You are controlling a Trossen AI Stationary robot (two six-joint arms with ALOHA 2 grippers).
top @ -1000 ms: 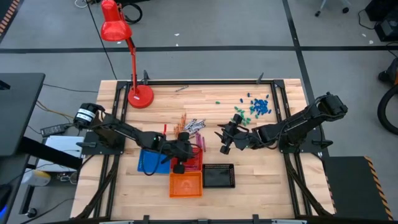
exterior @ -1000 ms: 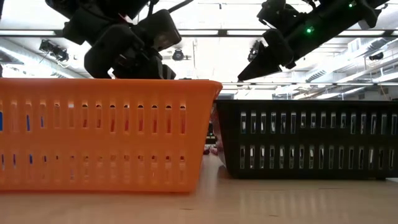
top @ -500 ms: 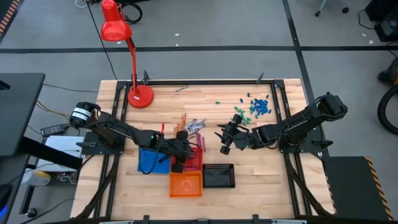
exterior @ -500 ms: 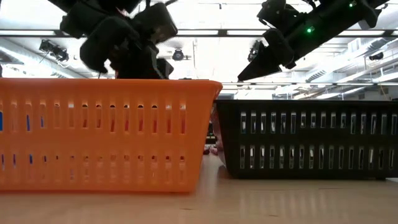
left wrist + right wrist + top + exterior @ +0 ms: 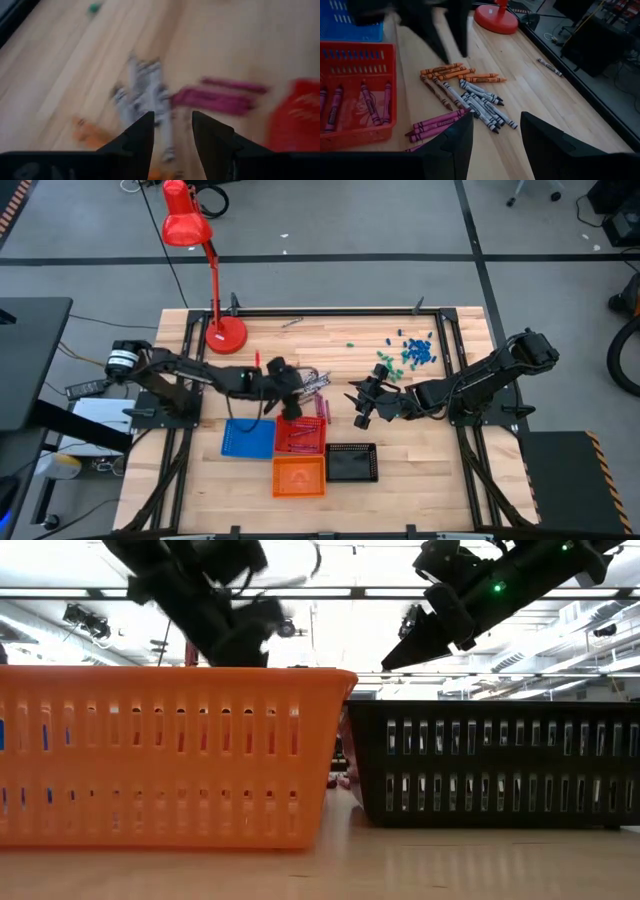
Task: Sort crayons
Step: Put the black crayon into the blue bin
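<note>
Crayons [image 5: 465, 95] were left in a loose pile on the table [image 5: 330, 335] beside the red tray [image 5: 385, 55], where four magenta ones were already laid. About six orange, seven grey and three magenta crayons could be counted in the pile. The left gripper [image 5: 172, 135] was held above it with fingers apart and empty. The right gripper [image 5: 492, 135] was parked nearby, also open. Two crayons might be pinched together, since they were packed so tightly.
</note>
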